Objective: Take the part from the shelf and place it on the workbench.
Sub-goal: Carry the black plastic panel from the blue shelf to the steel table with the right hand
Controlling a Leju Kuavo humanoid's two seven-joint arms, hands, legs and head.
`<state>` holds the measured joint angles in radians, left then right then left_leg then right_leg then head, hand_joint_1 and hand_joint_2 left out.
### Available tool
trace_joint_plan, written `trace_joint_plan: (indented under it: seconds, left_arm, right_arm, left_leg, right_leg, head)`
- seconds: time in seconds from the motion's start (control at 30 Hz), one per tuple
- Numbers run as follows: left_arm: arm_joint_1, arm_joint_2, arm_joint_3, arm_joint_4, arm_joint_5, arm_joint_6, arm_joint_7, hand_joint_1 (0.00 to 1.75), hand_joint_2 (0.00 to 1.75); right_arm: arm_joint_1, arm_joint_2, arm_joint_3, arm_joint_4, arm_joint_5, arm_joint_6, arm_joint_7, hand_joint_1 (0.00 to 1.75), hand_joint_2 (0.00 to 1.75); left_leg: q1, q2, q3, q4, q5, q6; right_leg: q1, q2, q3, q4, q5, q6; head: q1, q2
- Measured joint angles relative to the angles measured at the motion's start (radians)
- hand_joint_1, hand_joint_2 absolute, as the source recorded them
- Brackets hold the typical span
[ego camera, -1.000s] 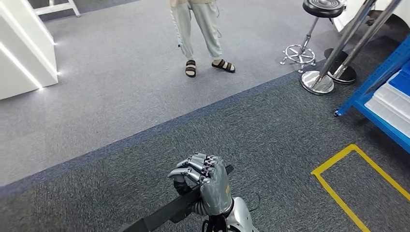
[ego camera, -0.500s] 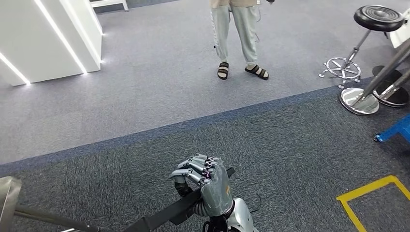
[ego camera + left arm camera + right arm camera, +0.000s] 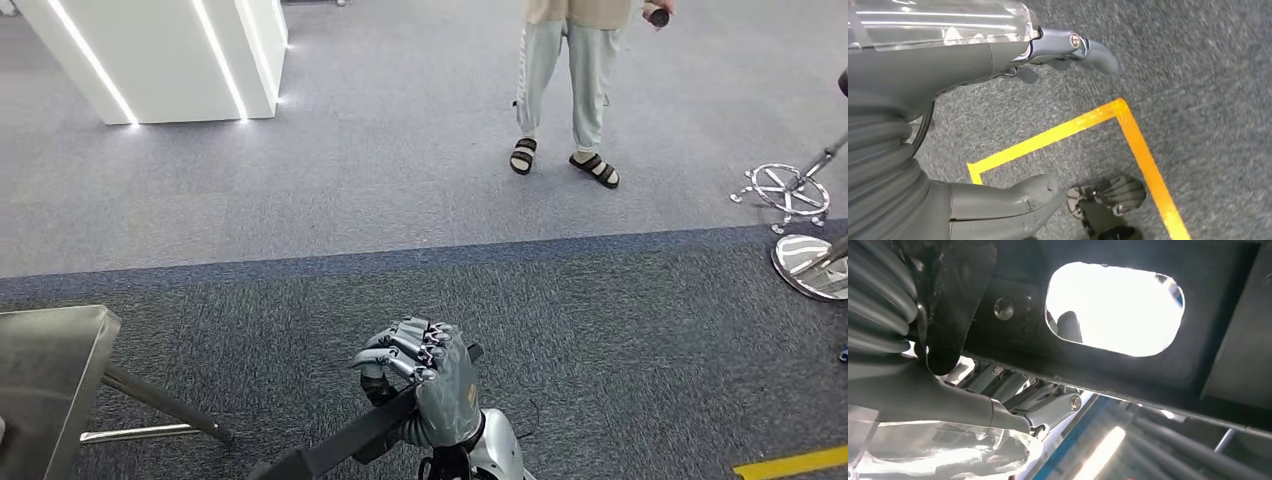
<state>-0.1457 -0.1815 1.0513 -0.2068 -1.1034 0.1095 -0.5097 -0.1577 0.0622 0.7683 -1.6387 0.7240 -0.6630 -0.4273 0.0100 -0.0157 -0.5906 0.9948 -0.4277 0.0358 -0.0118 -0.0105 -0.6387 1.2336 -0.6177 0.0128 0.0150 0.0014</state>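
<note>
Since a second ago my head view has swung left, bringing a grey metal table [image 3: 50, 370] in while my right hand [image 3: 425, 375] stays clenched round the long black metal part [image 3: 340, 445]; at my left wrist, my left hand [image 3: 998, 50] hangs empty, fingers loosely apart, over yellow floor tape [image 3: 1143, 155]; at my right wrist the part's dark plate crosses my fingers [image 3: 1018, 390].

black part [image 3: 345, 442], grey carpet [image 3: 620, 330], yellow(ish) tape [image 3: 790, 462].

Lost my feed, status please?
Right robot hand grips black part. Left robot hand open over carpet. Metal workbench at left; person ahead.
</note>
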Motion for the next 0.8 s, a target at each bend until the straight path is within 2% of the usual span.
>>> trace_joint_plan:
  seconds: [0.03, 0.07, 0.1, 0.13, 0.2, 0.23, 0.27, 0.33, 0.37, 0.4, 0.47, 0.5, 0.53, 0.57, 0.6, 0.63, 0.67, 0.73, 0.77, 0.8]
  left_arm:
    - [0.000, 0.000, 0.000, 0.000, 0.000, 0.000, 0.000, 0.00, 1.75]
    - [0.000, 0.000, 0.000, 0.000, -0.001, 0.000, 0.000, 0.00, 1.75]
    - [0.001, 0.001, 0.000, 0.000, -0.001, 0.000, 0.000, 0.00, 1.75]
    - [0.001, 0.001, 0.000, 0.000, -0.001, 0.000, 0.000, 0.00, 1.75]
    - [0.001, -0.001, 0.000, 0.000, -0.001, 0.000, 0.000, 0.00, 1.75]
    - [0.000, -0.002, 0.000, 0.000, -0.001, 0.000, 0.000, 0.00, 1.75]
    - [0.001, -0.003, 0.000, 0.000, -0.001, 0.000, 0.000, 0.00, 1.75]
    - [0.003, -0.002, 0.000, 0.000, -0.001, -0.001, 0.000, 0.00, 1.75]
    - [0.005, -0.002, 0.000, 0.000, -0.001, 0.000, 0.000, 0.00, 1.75]
    - [0.006, -0.002, 0.000, 0.000, -0.001, 0.000, 0.000, 0.00, 1.75]
    - [0.004, -0.001, 0.000, 0.000, -0.001, 0.000, 0.000, 0.00, 1.75]
    - [0.002, -0.001, 0.000, 0.000, -0.001, 0.001, -0.001, 0.00, 1.75]
    - [0.001, -0.001, 0.000, 0.000, -0.001, 0.002, -0.001, 0.00, 1.75]
    - [0.002, -0.001, 0.000, 0.000, -0.001, 0.003, -0.001, 0.00, 1.75]
    - [0.003, -0.001, 0.000, 0.000, -0.001, 0.004, -0.001, 0.00, 1.75]
    - [0.004, -0.001, 0.000, 0.000, -0.001, 0.005, -0.001, 0.00, 1.75]
    - [0.004, 0.000, 0.000, 0.000, -0.001, 0.006, -0.001, 0.00, 1.75]
    - [0.000, 0.000, 0.000, 0.000, 0.000, 0.007, 0.000, 0.00, 1.75]
    - [0.000, 0.000, -0.001, 0.000, 0.000, 0.007, 0.000, 0.00, 1.75]
    - [0.000, 0.001, -0.001, 0.000, 0.000, 0.007, 0.001, 0.00, 1.75]
  right_arm:
    - [0.001, -0.001, 0.000, 0.000, 0.000, 0.000, 0.000, 1.75, 1.75]
    - [0.001, -0.001, 0.000, 0.000, 0.000, 0.000, 0.000, 1.75, 1.75]
    - [0.001, -0.001, 0.000, 0.000, 0.000, 0.000, 0.000, 1.75, 1.75]
    - [0.001, -0.001, 0.000, 0.000, 0.000, 0.000, 0.000, 1.75, 1.75]
    - [0.001, -0.001, 0.000, 0.000, 0.000, 0.000, 0.000, 1.75, 1.75]
    - [0.001, -0.001, 0.000, 0.000, 0.000, 0.000, 0.000, 1.75, 1.75]
    - [0.001, -0.001, 0.000, -0.001, 0.000, 0.000, 0.000, 1.75, 1.75]
    - [0.001, 0.000, 0.000, -0.001, 0.000, 0.000, 0.000, 1.75, 1.75]
    - [0.000, 0.001, 0.000, -0.001, 0.000, 0.000, 0.000, 1.75, 1.75]
    - [0.000, 0.001, 0.000, -0.001, 0.000, 0.000, 0.000, 1.75, 1.75]
    - [0.001, 0.002, 0.000, -0.002, 0.001, 0.000, 0.000, 1.75, 1.75]
    - [0.001, 0.002, 0.000, -0.002, 0.001, 0.000, 0.000, 1.75, 1.75]
    - [0.002, 0.002, 0.000, -0.003, 0.001, 0.000, 0.000, 1.75, 1.75]
    - [0.002, 0.002, 0.000, -0.002, 0.001, 0.000, 0.000, 1.75, 1.75]
    - [0.002, 0.002, 0.000, -0.002, 0.001, 0.000, 0.000, 1.75, 1.75]
    - [0.002, 0.002, 0.000, -0.003, 0.001, 0.000, 0.000, 1.75, 1.75]
    - [0.001, 0.002, 0.000, -0.003, 0.001, 0.000, 0.000, 1.75, 1.75]
    - [0.001, 0.001, 0.000, -0.003, 0.001, 0.000, 0.000, 1.75, 1.75]
    - [0.001, 0.001, 0.000, -0.003, 0.001, 0.000, 0.000, 1.75, 1.75]
    - [0.000, 0.001, 0.000, -0.003, 0.001, 0.000, 0.000, 1.75, 1.75]
  left_leg:
    - [-0.002, -0.013, 0.000, 0.001, 0.000, 0.001]
    - [-0.004, -0.028, 0.000, 0.002, 0.000, 0.001]
    - [-0.005, -0.043, 0.000, 0.004, 0.000, 0.001]
    - [-0.006, -0.059, 0.001, 0.006, 0.000, 0.001]
    - [-0.005, -0.088, -0.001, 0.011, -0.002, -0.003]
    - [-0.004, -0.099, -0.005, 0.014, -0.001, -0.007]
    - [-0.002, -0.110, -0.009, 0.014, -0.001, -0.013]
    - [0.002, -0.127, -0.015, 0.012, 0.002, -0.027]
    - [0.001, -0.116, -0.018, 0.017, 0.000, -0.032]
    - [-0.001, -0.091, -0.027, 0.034, -0.012, -0.036]
    - [-0.001, -0.024, -0.072, 0.128, -0.065, -0.043]
    - [0.002, -0.005, -0.106, 0.197, -0.097, -0.048]
    - [0.005, 0.004, -0.136, 0.257, -0.119, -0.053]
    - [0.009, 0.008, -0.152, 0.289, -0.125, -0.058]
    - [0.011, 0.012, -0.147, 0.282, -0.112, -0.061]
    - [0.014, 0.019, -0.121, 0.234, -0.083, -0.064]
    - [0.015, 0.038, -0.081, 0.160, -0.050, -0.065]
    - [0.011, 0.072, -0.018, 0.046, -0.012, -0.056]
    - [0.007, 0.080, -0.006, 0.023, -0.008, -0.049]
    - [0.003, 0.074, -0.007, 0.022, -0.011, -0.041]
  right_leg:
    - [0.000, 0.006, -0.028, 0.051, -0.013, -0.001]
    - [0.000, 0.008, -0.042, 0.069, -0.006, -0.002]
    - [0.000, 0.011, -0.035, 0.045, 0.022, -0.005]
    - [0.000, 0.020, -0.011, -0.014, 0.063, -0.010]
    - [0.001, 0.067, 0.046, -0.148, 0.127, -0.020]
    - [0.002, 0.085, 0.062, -0.187, 0.140, -0.023]
    - [0.003, 0.095, 0.068, -0.204, 0.141, -0.025]
    - [0.004, 0.076, 0.070, -0.212, 0.144, -0.029]
    - [0.002, 0.064, 0.075, -0.220, 0.147, -0.033]
    - [0.001, 0.050, 0.080, -0.228, 0.150, -0.038]
    - [0.002, 0.017, 0.088, -0.238, 0.153, -0.045]
    - [0.004, 0.001, 0.089, -0.239, 0.152, -0.048]
    - [0.005, -0.015, 0.089, -0.238, 0.150, -0.048]
    - [0.006, -0.030, 0.090, -0.238, 0.148, -0.047]
    - [0.006, -0.043, 0.091, -0.237, 0.146, -0.045]
    - [0.005, -0.056, 0.093, -0.235, 0.143, -0.042]
    - [0.005, -0.068, 0.095, -0.233, 0.139, -0.038]
    - [0.009, -0.089, 0.099, -0.226, 0.129, -0.027]
    - [0.012, -0.097, 0.101, -0.224, 0.125, -0.021]
    - [0.013, -0.105, 0.102, -0.223, 0.123, -0.016]
  head:
    - [0.000, 0.000]
    - [0.000, 0.000]
    - [0.000, 0.000]
    - [0.000, 0.000]
    - [0.000, 0.000]
    - [0.000, 0.000]
    - [0.000, 0.000]
    - [-0.001, 0.000]
    - [0.000, 0.000]
    - [-0.001, 0.000]
    - [-0.001, 0.000]
    - [-0.001, 0.000]
    - [-0.001, 0.000]
    - [-0.001, 0.000]
    - [-0.001, 0.000]
    - [-0.001, 0.000]
    - [-0.001, 0.000]
    - [-0.001, 0.000]
    - [-0.001, 0.000]
    - [-0.001, 0.000]
